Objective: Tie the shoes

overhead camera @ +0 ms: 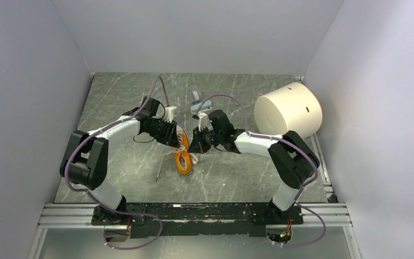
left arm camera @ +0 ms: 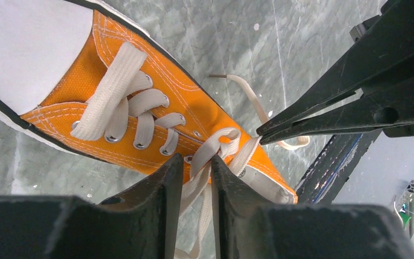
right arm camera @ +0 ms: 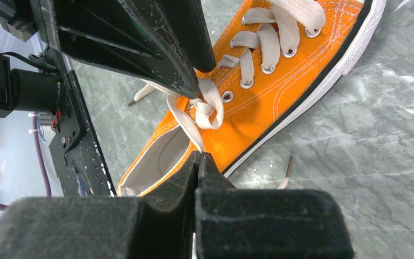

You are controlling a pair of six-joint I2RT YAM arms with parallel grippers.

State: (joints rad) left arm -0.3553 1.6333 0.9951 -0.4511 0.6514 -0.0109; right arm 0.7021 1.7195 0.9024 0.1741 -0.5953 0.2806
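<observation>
Filling the view, table (overhead camera: 129,178) is boxed by walls left, right and back. Drum (overhead camera: 288,110) lies on its side at right rear, well apart from the work. Shoe (overhead camera: 183,159) sits mid-table. Left gripper (left arm camera: 197,161) and right gripper (right arm camera: 199,159) meet over its top eyelets, tips near each other, the right pinched closed on a strand of the laces (left arm camera: 113,91), the left still closing on one. Knot (left arm camera: 221,144): first crossover looks formed but loose. Judging it about a third done; cinching, loops and bow are left. Room: open table on both sides of the shoe for pulling outward, little gap between grippers. Lace tip (right arm camera: 288,168) lies free on table just beside the sole.
</observation>
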